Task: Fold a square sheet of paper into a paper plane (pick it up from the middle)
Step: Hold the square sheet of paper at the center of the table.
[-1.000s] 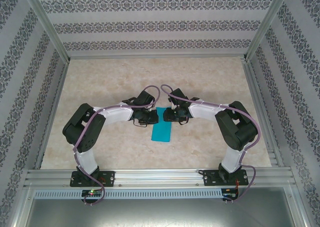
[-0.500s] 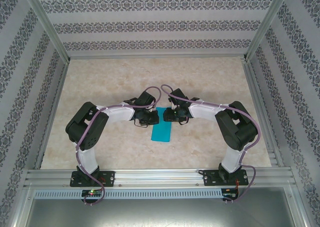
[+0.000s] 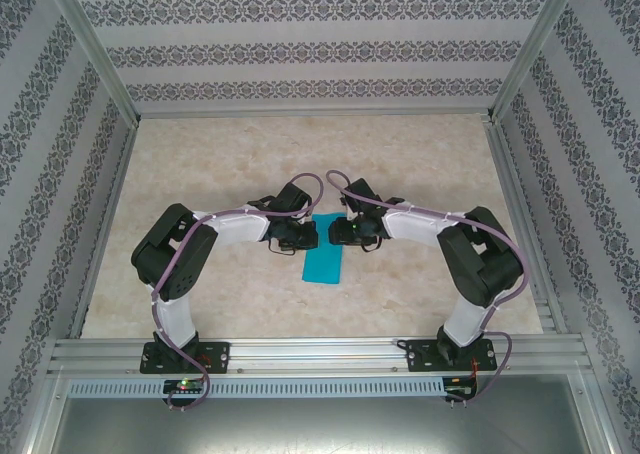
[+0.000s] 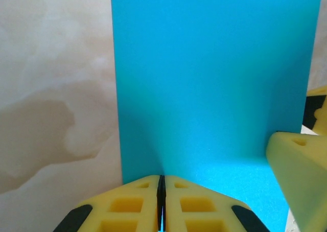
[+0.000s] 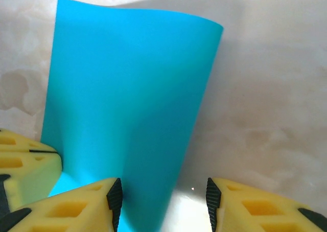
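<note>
The square sheet of paper (image 3: 323, 259) is teal and lies on the table as a narrow upright rectangle between the two grippers. My left gripper (image 3: 300, 236) meets its far left edge, and in the left wrist view its yellow jaws (image 4: 161, 191) are shut on the sheet (image 4: 214, 89), which ridges up into them. My right gripper (image 3: 340, 232) faces it from the right. In the right wrist view it is open (image 5: 162, 196), with the curled right edge of the sheet (image 5: 127, 99) standing between its pads, against the left one.
The marble-patterned table (image 3: 200, 164) is fenced by aluminium rails and patterned walls (image 3: 60, 174). A right finger (image 4: 301, 165) shows at the edge of the left wrist view, and the left fingers (image 5: 25, 165) show in the right wrist view, so the two grippers are very close.
The right gripper's jaws have spread a little wider and its arm has shifted slightly. The left arm settled earlier and now holds still. The sheet stays in place.
</note>
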Robot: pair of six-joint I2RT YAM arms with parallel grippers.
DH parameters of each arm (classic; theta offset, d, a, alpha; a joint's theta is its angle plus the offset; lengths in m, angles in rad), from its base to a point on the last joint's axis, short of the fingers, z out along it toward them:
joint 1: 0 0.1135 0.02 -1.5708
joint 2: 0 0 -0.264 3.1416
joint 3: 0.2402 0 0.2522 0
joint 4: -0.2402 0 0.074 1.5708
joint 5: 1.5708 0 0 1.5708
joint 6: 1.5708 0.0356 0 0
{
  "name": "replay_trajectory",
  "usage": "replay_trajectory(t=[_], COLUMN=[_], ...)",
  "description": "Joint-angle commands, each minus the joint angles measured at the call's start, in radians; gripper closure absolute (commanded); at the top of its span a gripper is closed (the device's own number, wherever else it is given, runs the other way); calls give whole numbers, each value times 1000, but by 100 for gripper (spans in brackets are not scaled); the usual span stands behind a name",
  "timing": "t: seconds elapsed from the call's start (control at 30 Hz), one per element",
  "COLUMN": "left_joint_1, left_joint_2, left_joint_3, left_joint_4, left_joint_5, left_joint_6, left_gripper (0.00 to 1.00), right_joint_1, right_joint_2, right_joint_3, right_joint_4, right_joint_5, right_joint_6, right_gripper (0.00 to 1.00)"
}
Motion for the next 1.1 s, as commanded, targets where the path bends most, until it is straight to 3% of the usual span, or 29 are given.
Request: replay_trajectory(t=[0.0, 0.63, 1.07], left_joint_1=[-11, -11, -9], left_joint_2=[59, 40, -36], left_joint_3=[-26, -15, -1], left_joint_4=[-10, 17, 34], left_joint_5=[-36, 11, 38], left_joint_6=[16, -7, -31], left_gripper=[87, 87, 82], right_joint_1=[-13, -8, -6], right_joint_2=[-31, 33, 57], right_joint_3=[-25, -21, -35], right_joint_4=[-17, 53, 47], right_joint_5=[2, -62, -38], right_joint_6=[2, 32, 17], right_gripper=[51, 51, 61])
